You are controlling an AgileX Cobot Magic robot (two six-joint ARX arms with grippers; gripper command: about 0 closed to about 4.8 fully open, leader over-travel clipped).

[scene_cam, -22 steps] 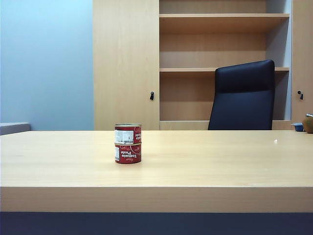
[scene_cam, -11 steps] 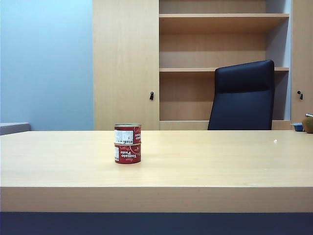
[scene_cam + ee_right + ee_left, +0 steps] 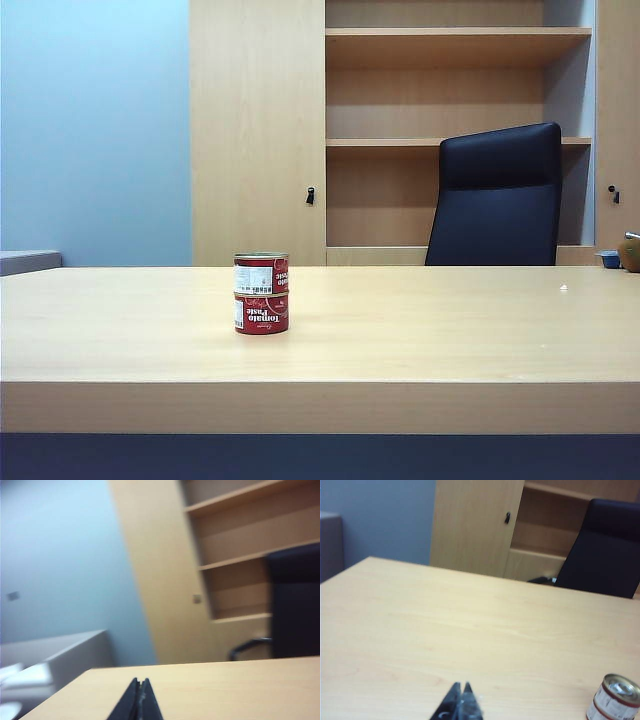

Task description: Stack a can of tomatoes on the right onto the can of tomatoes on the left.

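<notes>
1. The exterior view shows two red tomato cans stacked on the wooden table (image 3: 420, 330), left of centre: the upper can (image 3: 261, 273) sits squarely on the lower can (image 3: 262, 313), both upright, labels facing the camera.
2. Neither arm nor gripper appears in the exterior view; only the wrist views show them.
3. In the left wrist view the left gripper (image 3: 459, 700) shows its two dark fingertips pressed together with nothing between them, above bare tabletop.
4. The same view catches the stack at its edge, off to one side of the left gripper and well apart from it. The silver lid and white-and-red label of the upper can are plain, but the frame cuts off the lower can, so only the top part of it can be made out there.
5. In the right wrist view the right gripper (image 3: 139, 696) also has its fingertips closed on each other, holding nothing, above the near part of the table.
6. The right wrist view is blurred and shows no can at all; it looks past the table to the blue wall (image 3: 60, 560), the wooden cabinet (image 3: 155, 580) and what seems to be the black office chair (image 3: 295, 605).
7. The exterior view shows only the backrest of that chair (image 3: 497, 195), behind the table and in front of the cabinet's open shelves (image 3: 455, 140).
</notes>
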